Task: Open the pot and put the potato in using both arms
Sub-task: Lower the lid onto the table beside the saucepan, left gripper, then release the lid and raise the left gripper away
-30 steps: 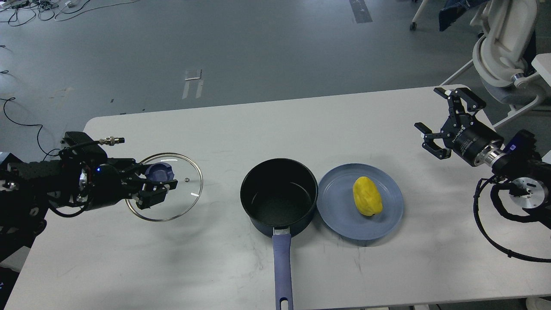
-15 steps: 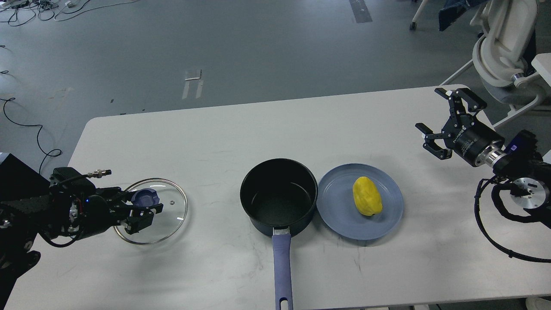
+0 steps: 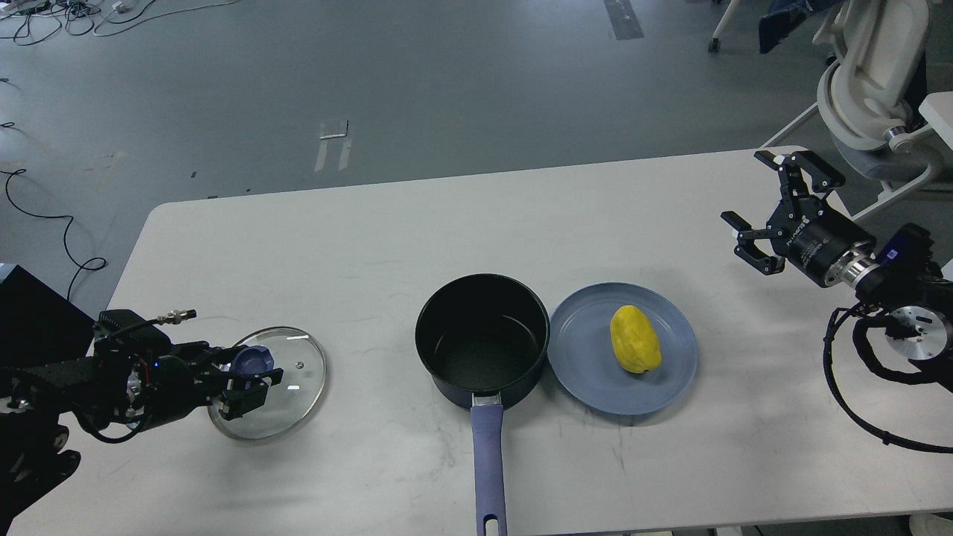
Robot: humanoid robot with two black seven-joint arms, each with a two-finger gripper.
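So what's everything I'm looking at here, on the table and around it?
pot: 1, dark navy, black inside, open, mid-table, long handle toward the near edge
lid: 1, clear glass with blue knob, left of pot
plate: 1, blue-grey, right of pot
potato: 1, yellow, on plate
table: 1, white
chair: 1, white, far right on the floor
cables: several, black, floor, far left
left claw: 1, black, gripping lid's knob
right claw: 1, black, open, over table's right end
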